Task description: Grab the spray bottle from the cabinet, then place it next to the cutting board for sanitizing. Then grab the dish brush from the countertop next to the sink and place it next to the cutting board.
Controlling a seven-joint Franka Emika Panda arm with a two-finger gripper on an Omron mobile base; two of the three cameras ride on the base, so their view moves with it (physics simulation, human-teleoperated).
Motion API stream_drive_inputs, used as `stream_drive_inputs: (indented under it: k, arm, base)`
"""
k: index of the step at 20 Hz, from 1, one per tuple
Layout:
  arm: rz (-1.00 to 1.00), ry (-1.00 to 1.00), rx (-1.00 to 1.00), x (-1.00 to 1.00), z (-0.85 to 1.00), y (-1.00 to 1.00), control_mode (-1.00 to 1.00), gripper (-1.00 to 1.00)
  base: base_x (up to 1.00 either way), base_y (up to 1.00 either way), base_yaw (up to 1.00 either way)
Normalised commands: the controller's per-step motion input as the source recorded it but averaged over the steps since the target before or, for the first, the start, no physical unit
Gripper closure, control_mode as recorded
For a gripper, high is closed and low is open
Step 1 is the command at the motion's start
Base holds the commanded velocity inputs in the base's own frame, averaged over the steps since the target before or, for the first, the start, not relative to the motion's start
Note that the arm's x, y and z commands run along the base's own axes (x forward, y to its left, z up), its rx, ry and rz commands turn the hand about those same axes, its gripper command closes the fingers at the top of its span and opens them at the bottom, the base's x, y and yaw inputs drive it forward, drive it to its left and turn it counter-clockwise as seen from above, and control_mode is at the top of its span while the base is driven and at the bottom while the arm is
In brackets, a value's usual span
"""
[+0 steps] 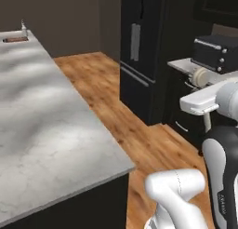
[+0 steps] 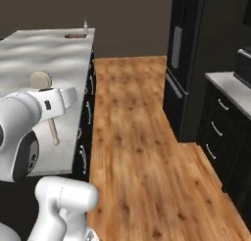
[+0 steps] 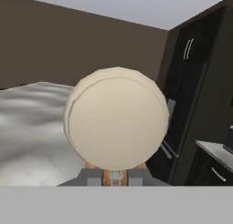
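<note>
Carrying the dish brush (image 2: 40, 81) aloft, the gripper (image 3: 115, 175) is closed on its handle, cream head toward the hand camera. Spray bottle (image 1: 23, 29) already stands beside the cutting board (image 1: 15, 39) at the countertop's (image 1: 42, 125) far edge. Remaining, by judgement: set the brush by the board.

1. The countertop (image 1: 51, 130) ran along the left of both base views, with the wooden floor (image 2: 142, 152) to its right.
2. At the countertop's far end lay the cutting board (image 1: 16, 39), and just beside it stood the spray bottle (image 1: 23, 29) — both well apart from the arm.
3. The cabinet (image 1: 144, 56) rose across the floor, on the right.
4. The dish brush (image 2: 45, 95) hung at the arm's end above the floor by the countertop's near edge — its round head (image 3: 117, 119) close before the hand camera.
</note>
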Motion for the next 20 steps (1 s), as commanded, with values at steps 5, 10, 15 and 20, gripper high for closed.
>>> stream_drive_inputs:
  k: [5, 10, 15, 20]
  arm:
    - [0.00, 0.00, 0.00, 0.00, 0.00, 0.00, 1.00, 1.00]
    - [0.00, 0.00, 0.00, 0.00, 0.00, 0.00, 1.00, 1.00]
    - [0.00, 0.00, 0.00, 0.00, 0.00, 0.00, 1.00, 1.00]
    - [0.00, 0.00, 0.00, 0.00, 0.00, 0.00, 1.00, 1.00]
  base:
    - [0.62, -0.84, 0.65]
    - [0.96, -0.64, 0.66]
    - [0.68, -0.80, 0.58]
    - [0.38, -0.94, 0.55]
